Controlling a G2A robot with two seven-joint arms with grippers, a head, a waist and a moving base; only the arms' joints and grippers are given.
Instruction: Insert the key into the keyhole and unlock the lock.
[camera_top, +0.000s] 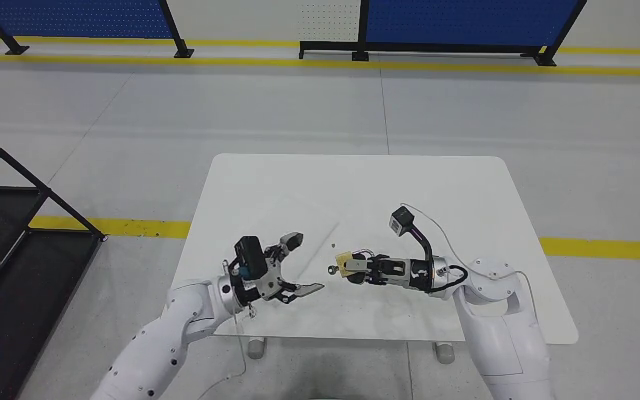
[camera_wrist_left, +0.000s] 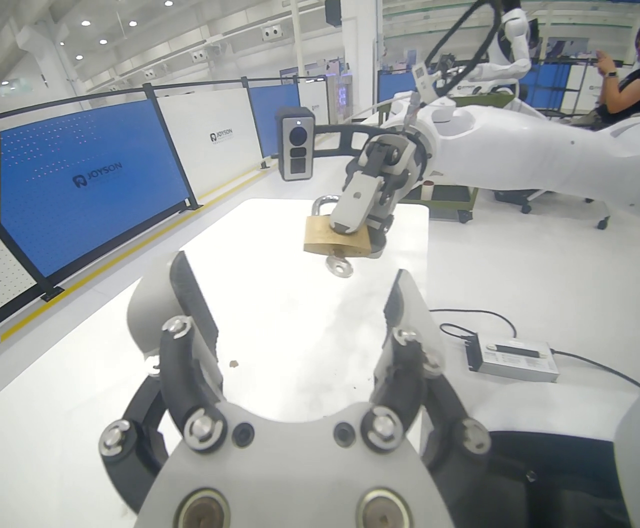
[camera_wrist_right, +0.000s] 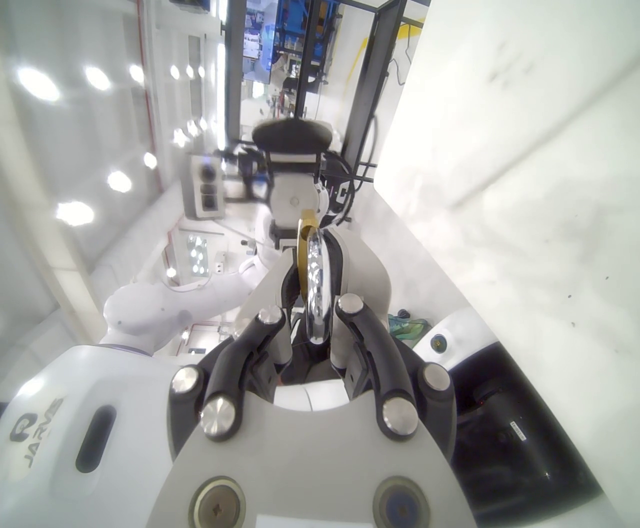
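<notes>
R gripper (camera_top: 352, 266) was closed on the brass lock (camera_top: 345, 263), held off the table (camera_top: 450, 200) near its front edge. In the L wrist view one finger (camera_wrist_left: 350, 210) lay flat across the lock's broad face and the other sat behind it, so the body (camera_wrist_left: 320, 240) was pinched face-to-face. The shackle (camera_wrist_left: 322, 205) stood out of the top end, shut as far as could be seen. The key (camera_wrist_left: 340, 267) stuck out of the bottom end, its round bow hanging below the brass.

Long axis of lock and key ran shackle-to-bow, tilted. Seen from the top, the key (camera_top: 332, 269) pointed away from the R wrist and toward the L gripper (camera_top: 308, 263). In the R wrist view the lock (camera_wrist_right: 302, 260) showed edge-on betw. the R gripper (camera_wrist_right: 315, 295) fingers, chrome shackle (camera_wrist_right: 317, 280) nearest the camera. How deep the key sat in the keyhole couldn't be made out, prob. well in.

L gripper (camera_wrist_left: 292, 272) was spread wide w/ nothing in it. It was well above the table, facing the key end, near it but apart.

A grey box w/ a cable (camera_wrist_left: 515, 357) lay on the floor beyond the table edge.
</notes>
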